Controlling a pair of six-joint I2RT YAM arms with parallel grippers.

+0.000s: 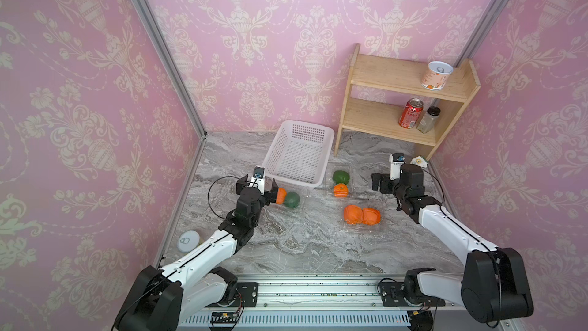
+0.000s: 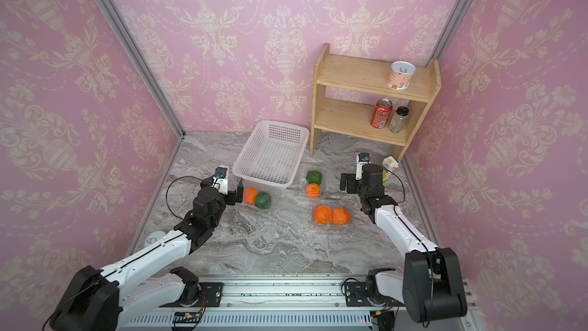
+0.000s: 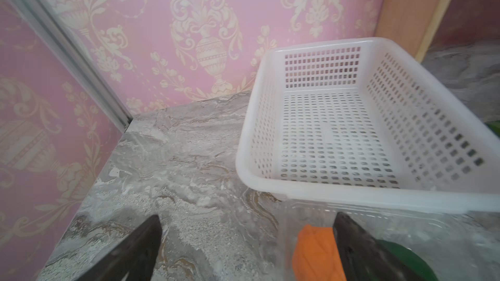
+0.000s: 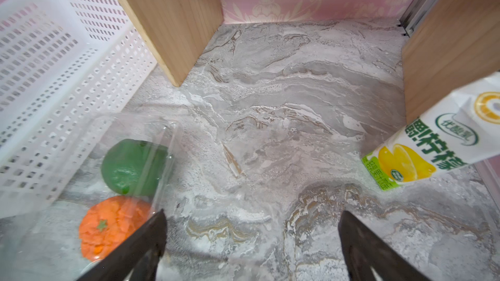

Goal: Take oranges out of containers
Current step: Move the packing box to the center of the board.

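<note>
At the left of the surface [image 1: 302, 249], left pincer [image 3: 247, 216]: wide open, empty; one finger over bare marble, the other over the first clear tray [image 3: 405, 220], which holds one orange [image 3: 313, 252] beside a green fruit [image 3: 400, 260]. It touches nothing. White basket [image 3: 270, 185] just behind it.

Right pincer [image 4: 253, 213]: wide open, empty, over bare surface beside the second tray [image 4: 173, 136], which holds a stem-marked orange [image 4: 113, 225] and a second green fruit [image 4: 132, 168].

Third tray [image 1: 362, 229], nearer the robot: two oranges [image 1: 353, 214], touching.
</note>
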